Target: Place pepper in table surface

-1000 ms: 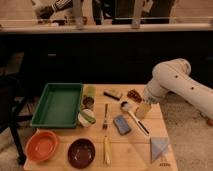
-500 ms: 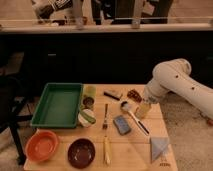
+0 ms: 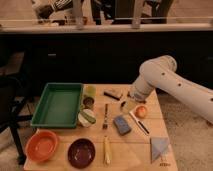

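Hovering with the gripper (image 3: pixel 128 101) over the table (image 3: pixel 132 150) near one o'clock, fingers spread apart. Hanging just beside an orange ball (image 3: pixel 141 111) at its eleven o'clock.

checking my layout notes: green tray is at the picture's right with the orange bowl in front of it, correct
No: the camera view shows the green tray at the picture's left, orange bowl in front of it. The gripper hovers over the table surface's right half.
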Robot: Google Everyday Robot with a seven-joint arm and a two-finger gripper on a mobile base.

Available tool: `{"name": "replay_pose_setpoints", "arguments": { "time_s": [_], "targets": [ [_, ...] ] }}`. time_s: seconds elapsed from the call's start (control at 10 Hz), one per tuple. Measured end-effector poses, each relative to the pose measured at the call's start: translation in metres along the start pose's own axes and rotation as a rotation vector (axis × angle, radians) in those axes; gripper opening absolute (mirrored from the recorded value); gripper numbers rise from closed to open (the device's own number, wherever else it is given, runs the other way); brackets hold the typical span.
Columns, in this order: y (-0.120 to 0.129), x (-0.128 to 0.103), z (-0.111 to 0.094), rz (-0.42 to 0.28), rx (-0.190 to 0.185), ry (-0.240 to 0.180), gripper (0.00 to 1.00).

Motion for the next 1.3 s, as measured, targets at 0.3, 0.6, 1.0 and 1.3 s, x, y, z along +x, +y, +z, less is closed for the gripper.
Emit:
{"name": "replay_pose_setpoints", "arguments": {
  "time_s": [0.3,0.6,1.0,1.3],
  "targets": [
    [0.021,-0.043,0.008,0.064,-0.034,-0.076,0.80],
    [0.053,-0.078,0.022,0.124,-0.066,-0.119,0.80],
    [0.089,-0.098,0.036,0.137,-0.075,-0.109,0.80],
    [0.092,-0.098,0.037,0.138,-0.073,-0.105,0.80]
  ]
}}
